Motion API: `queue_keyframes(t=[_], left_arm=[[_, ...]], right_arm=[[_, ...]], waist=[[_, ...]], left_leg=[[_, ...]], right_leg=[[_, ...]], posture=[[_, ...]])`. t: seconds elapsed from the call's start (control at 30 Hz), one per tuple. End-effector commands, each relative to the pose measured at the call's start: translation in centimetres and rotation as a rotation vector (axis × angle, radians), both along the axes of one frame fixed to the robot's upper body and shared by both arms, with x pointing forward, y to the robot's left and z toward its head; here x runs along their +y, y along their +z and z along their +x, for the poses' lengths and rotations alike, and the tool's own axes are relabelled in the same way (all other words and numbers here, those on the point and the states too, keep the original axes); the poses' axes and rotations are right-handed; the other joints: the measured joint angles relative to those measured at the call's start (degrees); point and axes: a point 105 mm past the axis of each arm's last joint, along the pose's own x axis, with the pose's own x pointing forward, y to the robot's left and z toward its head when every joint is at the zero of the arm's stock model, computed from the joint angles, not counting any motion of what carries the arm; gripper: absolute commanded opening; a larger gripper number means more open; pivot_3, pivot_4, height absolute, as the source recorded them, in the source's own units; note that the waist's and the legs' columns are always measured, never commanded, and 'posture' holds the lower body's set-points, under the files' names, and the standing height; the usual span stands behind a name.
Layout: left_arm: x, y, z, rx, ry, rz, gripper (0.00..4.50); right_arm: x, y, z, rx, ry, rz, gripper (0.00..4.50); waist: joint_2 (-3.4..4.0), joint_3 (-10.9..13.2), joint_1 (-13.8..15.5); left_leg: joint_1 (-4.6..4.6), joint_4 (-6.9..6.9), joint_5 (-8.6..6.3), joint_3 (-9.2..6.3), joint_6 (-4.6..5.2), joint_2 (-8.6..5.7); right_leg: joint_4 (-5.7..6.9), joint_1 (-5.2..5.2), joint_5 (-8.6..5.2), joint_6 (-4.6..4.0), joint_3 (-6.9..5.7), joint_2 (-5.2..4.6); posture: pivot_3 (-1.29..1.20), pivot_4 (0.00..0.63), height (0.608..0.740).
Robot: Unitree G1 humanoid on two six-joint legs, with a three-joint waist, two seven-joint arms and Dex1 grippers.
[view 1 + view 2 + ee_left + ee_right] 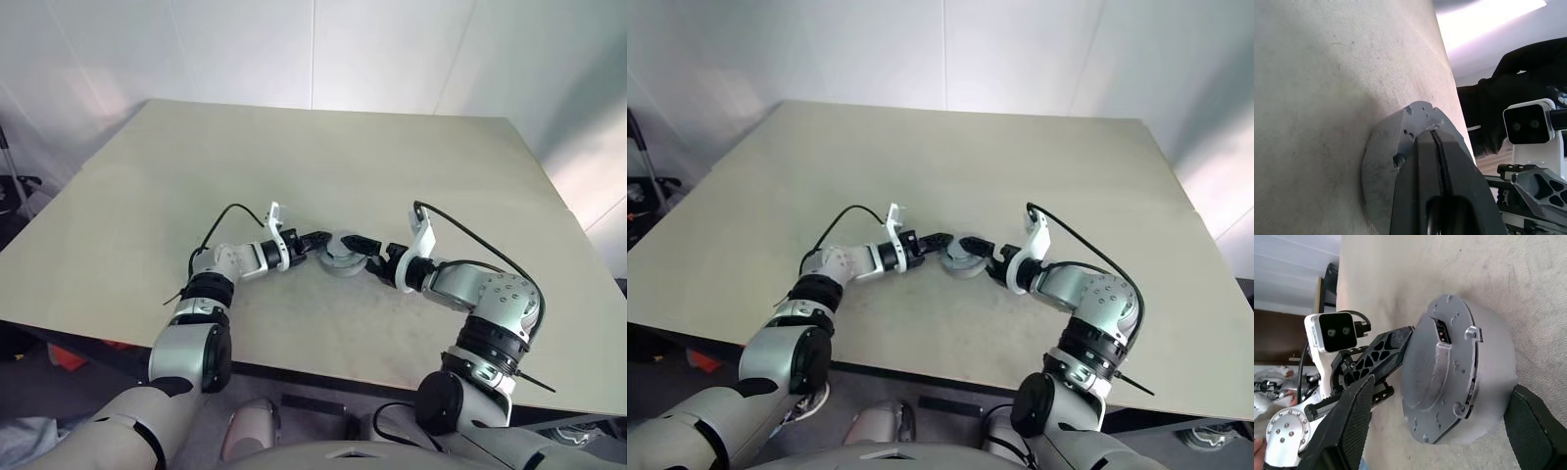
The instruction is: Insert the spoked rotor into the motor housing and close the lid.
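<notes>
Nearest us, our right gripper (1435, 431) stands wide open astride the round grey metal motor housing (1491, 382) with its flat grey lid (1442, 377) on, well back from the table's (392, 157) front edge, while our left gripper (315, 238), shut and empty, touches the lid's rim opposite.

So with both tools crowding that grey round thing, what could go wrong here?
The lid looks tilted on the motor housing, so pressing might jam it crooked. The shut left tool touches its edge and could push the housing across the table. The open right tool might bump the left one.
</notes>
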Motion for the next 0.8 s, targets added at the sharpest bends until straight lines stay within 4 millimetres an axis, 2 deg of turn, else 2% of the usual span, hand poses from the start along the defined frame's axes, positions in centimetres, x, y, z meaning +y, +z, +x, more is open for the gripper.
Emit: queue_keyframes(t=[0.03,0.1,0.13,0.2,0.3,0.37,0.53,0.8], left_arm=[[-1.2,-0.8,-0.7,0.037,-0.042,0.021,0.0],[-1.1,-0.8,-0.6,0.036,-0.037,0.02,0.0],[-1.1,-0.8,-0.6,0.035,-0.034,0.019,0.0],[-1.0,-0.7,-0.5,0.033,-0.029,0.018,0.0],[-1.0,-0.7,-0.4,0.028,-0.018,0.013,0.0],[-0.9,-0.6,-0.3,0.023,-0.011,0.011,0.0],[-0.1,-0.2,0.3,-0.013,0.038,-0.013,0.0],[3.0,1.5,1.8,-0.043,0.187,-0.127,0.0]], right_arm=[[4.6,2.7,0.3,-0.093,0.159,0.071,4.46],[4.7,2.4,0.5,-0.087,0.163,0.044,4.46],[4.5,2.0,0.7,-0.077,0.151,0.027,4.29],[4.1,1.8,1.2,-0.072,0.118,0.021,3.83],[3.6,3.0,1.9,-0.123,0.086,0.06,2.83],[3.4,3.5,2.2,-0.144,0.075,0.068,2.33],[2.2,4.3,3.3,-0.174,0.015,0.055,2.33],[-1.1,7.0,6.7,-0.213,-0.156,0.112,2.33]], waist=[[0.0,0.0,-0.06],[0.0,0.0,-0.07],[0.0,0.0,-0.09],[0.0,0.0,-0.12],[-0.01,0.01,-0.14],[0.0,0.0,0.23],[-0.01,0.01,0.62],[-0.05,0.06,0.64]], left_leg=[[-0.02,-0.08,0.05,0.0,-0.08,0.0],[0.01,-0.13,0.07,0.0,-0.1,-0.01],[0.0,-0.13,0.07,0.0,-0.1,-0.01],[0.01,-0.13,0.07,0.0,-0.1,-0.01],[0.0,-0.13,0.07,0.0,-0.11,-0.02],[0.01,-0.13,0.08,0.0,-0.12,-0.02],[-0.07,-0.1,0.08,0.0,-0.11,-0.04],[-0.3,0.01,0.06,0.0,-0.08,-0.06]], right_leg=[[0.01,-0.04,-0.01,-0.02,0.0,0.0],[0.01,-0.04,-0.02,-0.03,-0.01,0.0],[0.01,-0.04,-0.02,-0.03,-0.01,0.0],[0.01,-0.03,-0.02,-0.03,-0.01,0.0],[0.02,-0.03,-0.02,-0.03,-0.01,-0.01],[0.02,-0.02,-0.02,-0.03,-0.01,-0.01],[0.01,-0.04,-0.01,-0.02,-0.01,-0.02],[0.52,-0.48,0.04,0.06,-0.02,-0.06]], posture=[[0.0,0.0,0.74],[0.0,0.0,0.74],[0.0,0.0,0.74],[0.0,0.0,0.74],[0.0,0.0,0.74],[0.0,0.0,0.74],[0.0,0.0,0.74],[0.0,0.0,0.74]])
